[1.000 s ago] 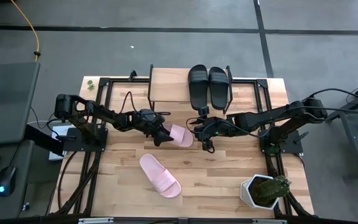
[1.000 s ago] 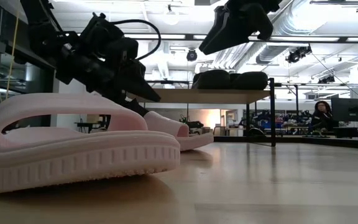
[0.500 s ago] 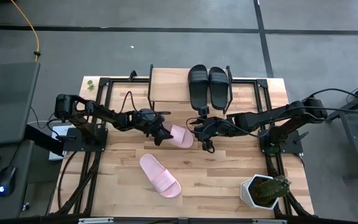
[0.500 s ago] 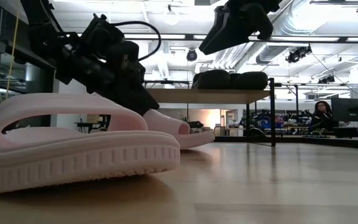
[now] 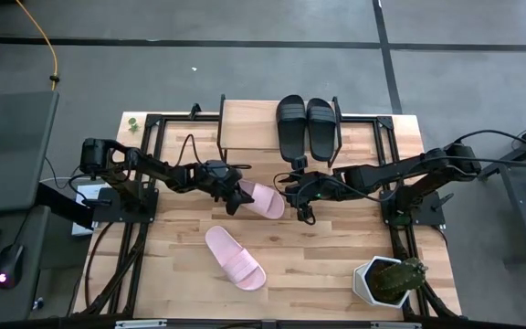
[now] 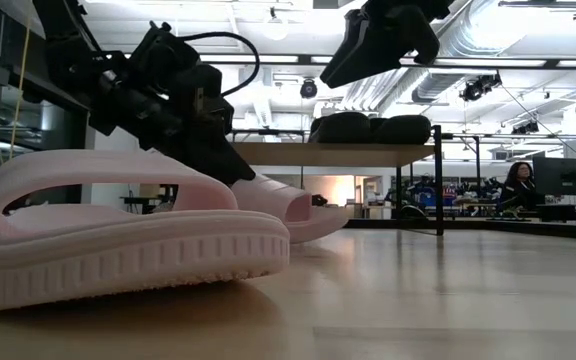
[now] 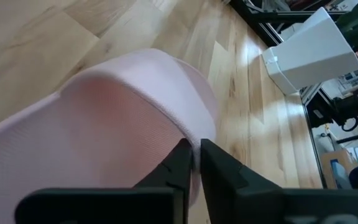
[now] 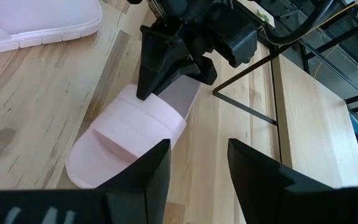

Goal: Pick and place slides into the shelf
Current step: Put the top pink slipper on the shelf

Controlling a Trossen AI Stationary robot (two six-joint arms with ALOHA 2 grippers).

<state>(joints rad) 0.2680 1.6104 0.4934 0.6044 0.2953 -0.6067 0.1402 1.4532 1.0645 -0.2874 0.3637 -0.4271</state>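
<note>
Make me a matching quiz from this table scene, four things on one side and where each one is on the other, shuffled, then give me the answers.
Things:
1. black slides
2. pink slide by the left gripper
3. other pink slide
4. potted plant

Places or states:
A. lying alone on the table, near the front edge
B. side by side on the shelf
C. at the table's front right corner
D. pinched at its strap by the left gripper

Pairs: 1-B, 2-D, 3-A, 4-C
</note>
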